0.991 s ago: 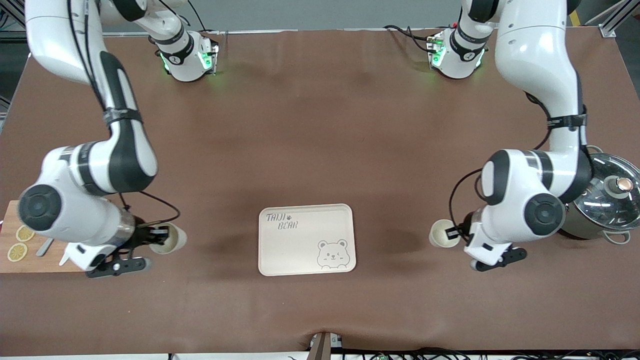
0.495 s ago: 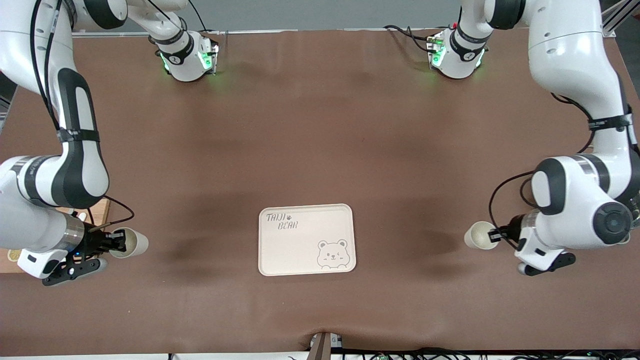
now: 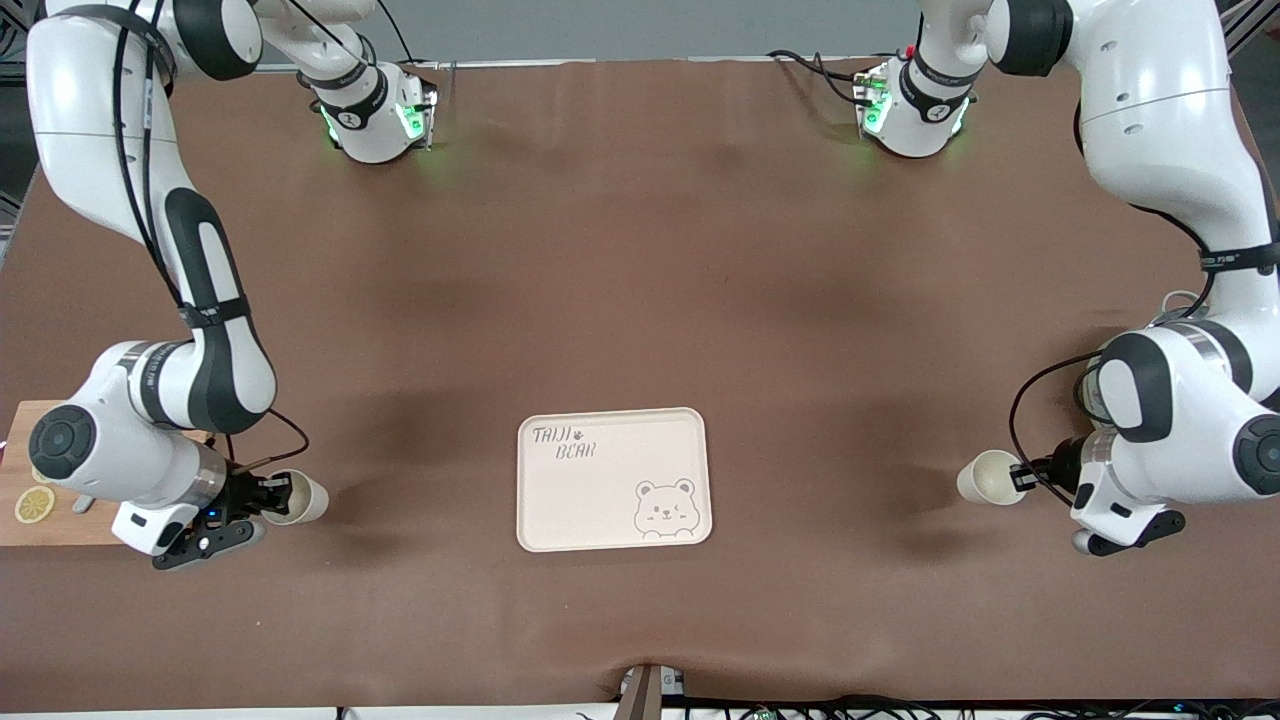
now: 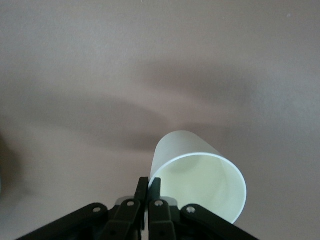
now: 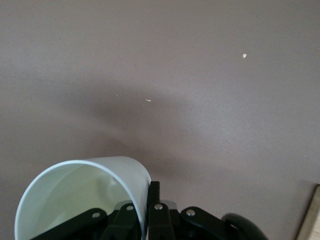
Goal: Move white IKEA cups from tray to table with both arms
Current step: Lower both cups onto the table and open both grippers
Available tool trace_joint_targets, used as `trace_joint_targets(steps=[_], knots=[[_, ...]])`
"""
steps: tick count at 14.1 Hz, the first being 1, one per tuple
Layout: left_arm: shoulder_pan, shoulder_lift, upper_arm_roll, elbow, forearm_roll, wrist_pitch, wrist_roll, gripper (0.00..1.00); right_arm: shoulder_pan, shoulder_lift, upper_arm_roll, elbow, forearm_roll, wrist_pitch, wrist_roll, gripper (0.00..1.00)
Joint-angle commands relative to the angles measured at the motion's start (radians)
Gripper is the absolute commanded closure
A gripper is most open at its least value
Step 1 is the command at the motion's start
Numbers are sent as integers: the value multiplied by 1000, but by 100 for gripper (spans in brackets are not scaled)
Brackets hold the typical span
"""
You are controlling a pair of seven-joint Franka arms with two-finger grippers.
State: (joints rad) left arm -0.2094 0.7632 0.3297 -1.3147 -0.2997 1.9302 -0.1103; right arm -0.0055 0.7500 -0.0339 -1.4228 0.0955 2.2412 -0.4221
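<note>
Two white cups are in hand, each pinched at its rim wall and tilted. My right gripper (image 3: 272,496) is shut on one cup (image 3: 298,497) over the brown table, beside the bear-printed tray (image 3: 600,505) toward the right arm's end. In the right wrist view the gripper (image 5: 148,192) clamps the cup (image 5: 80,192). My left gripper (image 3: 1022,476) is shut on the other cup (image 3: 988,477) over the table toward the left arm's end. In the left wrist view the gripper (image 4: 149,187) clamps that cup (image 4: 200,182). The tray holds nothing.
A wooden board (image 3: 20,525) with lemon slices (image 3: 34,504) lies at the right arm's end of the table, under the right arm's wrist; its corner shows in the right wrist view (image 5: 311,215). The brown cloth covers the table.
The left gripper has carried its cup steadily away from the tray toward the left arm's end. The right gripper swung its cup away from the tray, then came partly back.
</note>
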Motion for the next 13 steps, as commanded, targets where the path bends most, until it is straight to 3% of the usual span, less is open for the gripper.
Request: trace_joint_targets(steps=[1, 11, 12, 13], knots=[[4, 30, -3, 3, -47, 45, 38, 100, -7, 17, 9, -4, 18, 40, -17, 100], [24, 79, -4, 3, -141, 72, 98, 100, -4, 78, 9, -4, 24, 123, -17, 100], [24, 79, -4, 3, -142, 76, 97, 81, -4, 78, 9, -4, 24, 123, -17, 100], [28, 79, -4, 5, -142, 76, 98, 57, -2, 78, 9, -4, 24, 123, -14, 86]])
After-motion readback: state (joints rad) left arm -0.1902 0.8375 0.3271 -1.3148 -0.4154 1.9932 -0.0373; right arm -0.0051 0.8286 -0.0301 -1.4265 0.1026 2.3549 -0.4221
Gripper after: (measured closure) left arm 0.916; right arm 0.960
